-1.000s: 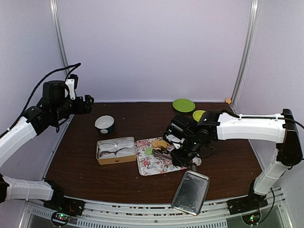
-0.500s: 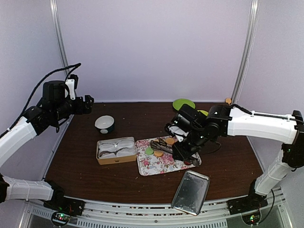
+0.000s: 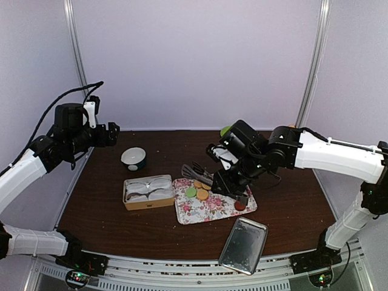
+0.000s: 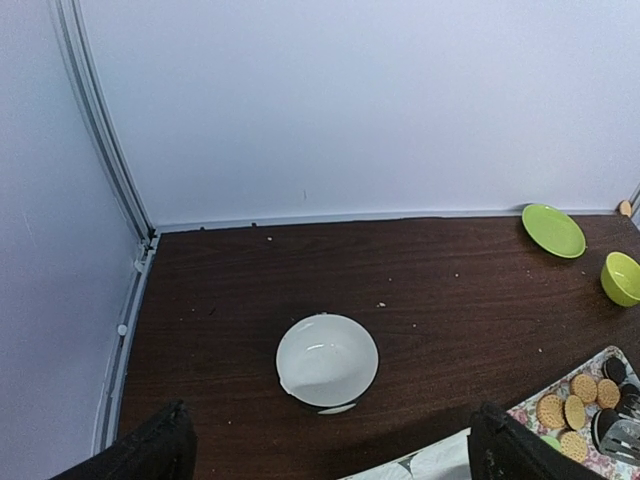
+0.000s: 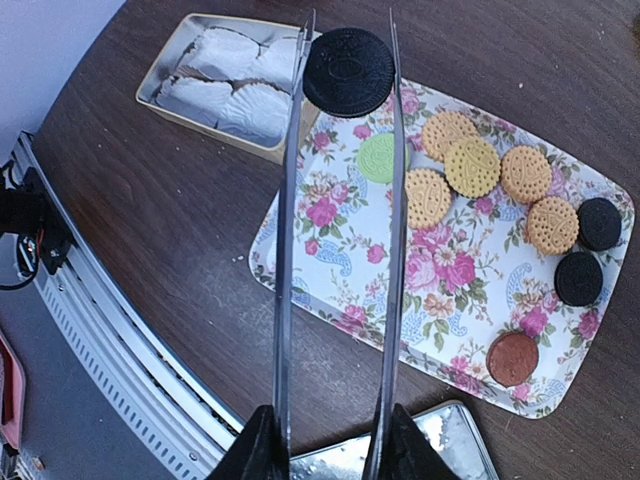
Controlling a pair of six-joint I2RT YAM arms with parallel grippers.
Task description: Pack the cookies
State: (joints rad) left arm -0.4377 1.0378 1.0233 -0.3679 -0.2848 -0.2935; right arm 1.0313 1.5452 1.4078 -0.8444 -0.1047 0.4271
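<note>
Several cookies lie on a floral tray point(image 5: 345, 285): orange-yellow ones point(image 5: 472, 167), a light green one point(image 5: 381, 157), two black ones point(image 5: 579, 277) and a dark red one point(image 5: 514, 358). My right gripper point(image 5: 328, 445) is shut on metal tongs point(image 5: 285, 250). The tongs' tips pinch a black cookie point(image 5: 349, 58), held above the tray's far left corner beside the box of white paper cups point(image 5: 230, 85). In the top view the right gripper point(image 3: 229, 182) hangs over the tray point(image 3: 206, 211). My left gripper point(image 4: 335, 455) is open and empty, high above the table's left side point(image 3: 111, 130).
A shiny metal lid point(image 3: 244, 244) lies at the front edge, near the tray. A white bowl point(image 4: 327, 361) stands behind the box point(image 3: 148, 191). A green plate point(image 4: 553, 229) and a yellow-green bowl point(image 4: 622, 277) sit at the back right.
My right arm has risen and swung left and back across the tray. The tongs have left the cookie pile and now point toward the box.
</note>
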